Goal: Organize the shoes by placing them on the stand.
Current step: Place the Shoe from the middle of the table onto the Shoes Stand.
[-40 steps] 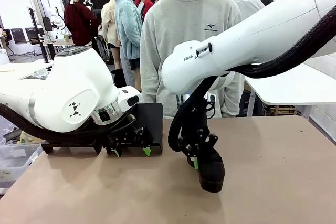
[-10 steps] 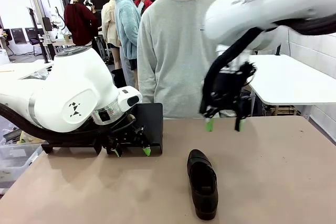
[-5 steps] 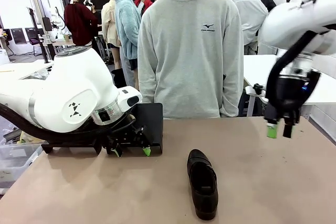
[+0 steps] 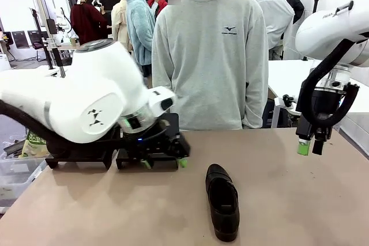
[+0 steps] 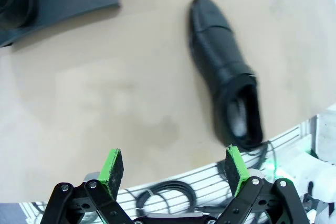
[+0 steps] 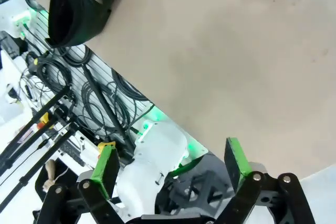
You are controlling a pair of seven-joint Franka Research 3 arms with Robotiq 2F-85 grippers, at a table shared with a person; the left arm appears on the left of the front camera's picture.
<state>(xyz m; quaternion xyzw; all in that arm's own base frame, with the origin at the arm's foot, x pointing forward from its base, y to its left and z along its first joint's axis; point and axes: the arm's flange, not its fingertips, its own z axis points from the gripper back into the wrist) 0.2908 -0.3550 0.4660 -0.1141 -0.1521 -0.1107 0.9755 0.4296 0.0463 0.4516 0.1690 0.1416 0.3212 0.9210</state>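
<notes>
White rounded arms with black cabling, each black end effector [image 4: 307, 147] green-padded; the person [image 4: 210, 56] wears a grey sweatshirt

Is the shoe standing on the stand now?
No, the shoe lies on the bare table, apart from the stand and nearer the camera.

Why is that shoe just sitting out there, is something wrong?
One black shoe stands upright alone in the middle of the table, apart from the black stand at the far left. It isn't tipped or damaged, just not put away. Both grippers are open and empty.
</notes>
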